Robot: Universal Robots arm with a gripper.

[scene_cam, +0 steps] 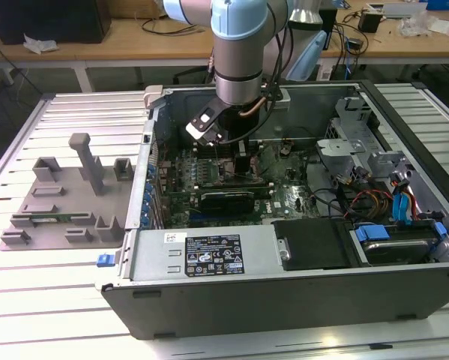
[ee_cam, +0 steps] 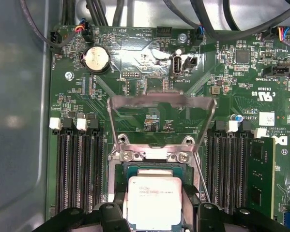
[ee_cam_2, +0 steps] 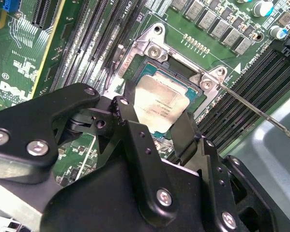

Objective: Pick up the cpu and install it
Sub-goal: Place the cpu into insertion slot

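The cpu [ee_cam_2: 160,102] [ee_cam: 154,200] is a flat square chip with a silvery top plate. It sits level over the open socket [ee_cam_2: 182,67] [ee_cam: 149,167] of the green motherboard [ee_cam: 135,72]. My gripper [ee_cam_2: 157,118] [ee_cam: 154,210] is part open around it, with one black finger [ee_cam_2: 128,118] [ee_cam: 116,212] beside each of two opposite edges. Whether the chip rests in the socket or hovers just above it cannot be told. The socket's metal load plate [ee_cam: 161,99] stands raised. In the exterior view the gripper [scene_cam: 243,161] reaches down inside the computer case [scene_cam: 209,259].
Black memory slots [ee_cam: 79,169] [ee_cam: 227,164] flank the socket. A thin lever [ee_cam_2: 261,113] juts out beside it. The case holds a black cover [scene_cam: 314,244], cables [scene_cam: 366,199] and a drive cage [scene_cam: 344,142]. A grey fixture tray [scene_cam: 67,199] lies at the exterior view's left.
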